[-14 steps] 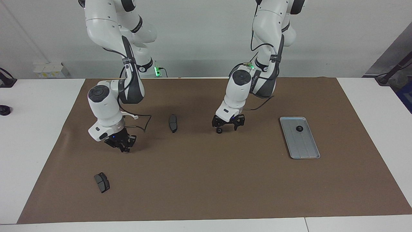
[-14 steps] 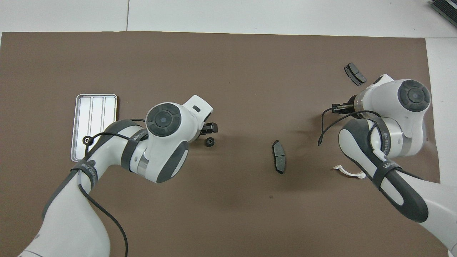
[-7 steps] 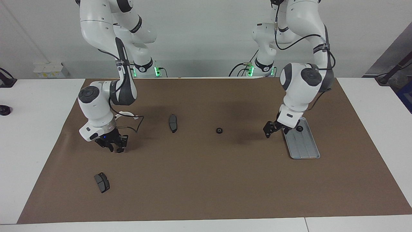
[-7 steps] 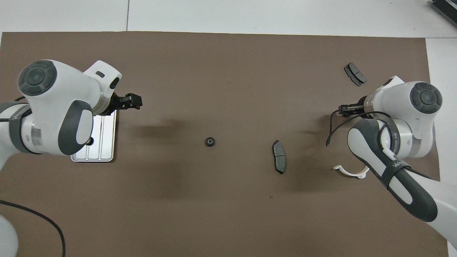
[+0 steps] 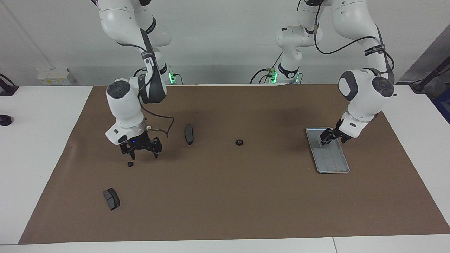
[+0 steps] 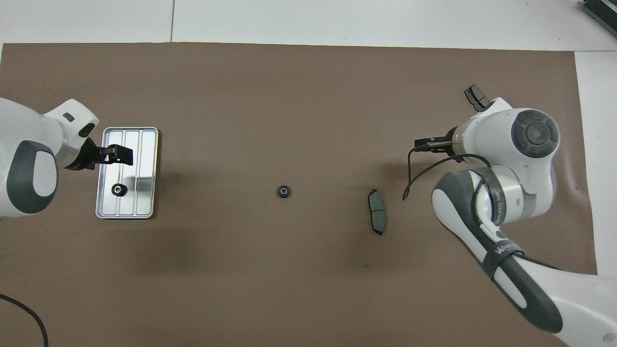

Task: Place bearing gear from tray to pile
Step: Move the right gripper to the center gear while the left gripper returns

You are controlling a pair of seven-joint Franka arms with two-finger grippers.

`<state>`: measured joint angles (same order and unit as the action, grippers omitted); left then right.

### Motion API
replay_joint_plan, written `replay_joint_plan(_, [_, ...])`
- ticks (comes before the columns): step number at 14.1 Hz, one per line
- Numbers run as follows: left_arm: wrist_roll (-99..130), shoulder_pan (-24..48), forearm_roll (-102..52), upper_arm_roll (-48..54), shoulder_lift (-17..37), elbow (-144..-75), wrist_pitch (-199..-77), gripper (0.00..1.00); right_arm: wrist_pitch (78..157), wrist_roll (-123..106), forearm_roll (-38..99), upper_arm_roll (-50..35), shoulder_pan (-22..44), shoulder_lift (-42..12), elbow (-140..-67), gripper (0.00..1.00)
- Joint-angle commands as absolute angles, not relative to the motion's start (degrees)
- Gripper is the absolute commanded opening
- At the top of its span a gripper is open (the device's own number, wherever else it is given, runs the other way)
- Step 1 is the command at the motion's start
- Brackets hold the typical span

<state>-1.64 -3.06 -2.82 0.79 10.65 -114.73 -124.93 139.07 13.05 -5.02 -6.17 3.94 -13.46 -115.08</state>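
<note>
While I watch both feeds, the tray sits on the brown mat toward the left arm's end of the table. It is a flat silver-grey rectangle with rounded corners, a raised rim and lengthwise grooves. From overhead I see 1 bearing gear lying in it, in the half nearer the robots. The gear is a small, black, round part with a paler centre. In the facing view the hand hides it.

The left gripper hangs over the tray. Its fingers look parted and I see nothing held between them.

A second gear, equally small and dark with a hole in the middle, lies alone on the mat between the tray and the pile, well apart from both.

At the right arm's end, the right gripper hovers low over the mat with its 2 fingers spread wide and empty. A third gear rests on the mat just beside 1 fingertip, not touching it as far as I can tell.

Of the pile, I can pick out 2 dark grey brake pads. 1 brake pad lies near the right gripper, on the side toward the second gear. The other pad lies farther from the robots than the third gear.
</note>
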Motion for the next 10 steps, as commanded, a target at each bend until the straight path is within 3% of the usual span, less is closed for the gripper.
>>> replay_joint_plan(1, [-3.16,-4.74,-2.64,1.49,8.00,-120.40,-128.57,0.97,137.29,21.24,-4.13,-6.15,9.30,-13.18,-113.73,1.00])
replay_joint_plan(4, [-3.25,-4.75,-2.64,1.49,8.09,-124.44,-133.93,0.91,137.72,29.67,-4.13,-6.15,17.29,-14.58,-112.59,1.00])
replay_joint_plan(7, [-3.43,-4.92,-2.64,1.49,8.17,-125.59,-134.21,0.78,136.59,36.20,-4.13,-6.06,22.66,-16.43,-109.17,1.00])
replay_joint_plan(10, [-4.57,-5.53,-2.64,1.32,8.00,-125.95,-133.51,0.71,130.80,42.17,-5.36,-5.98,27.58,-22.30,-100.15,1.00])
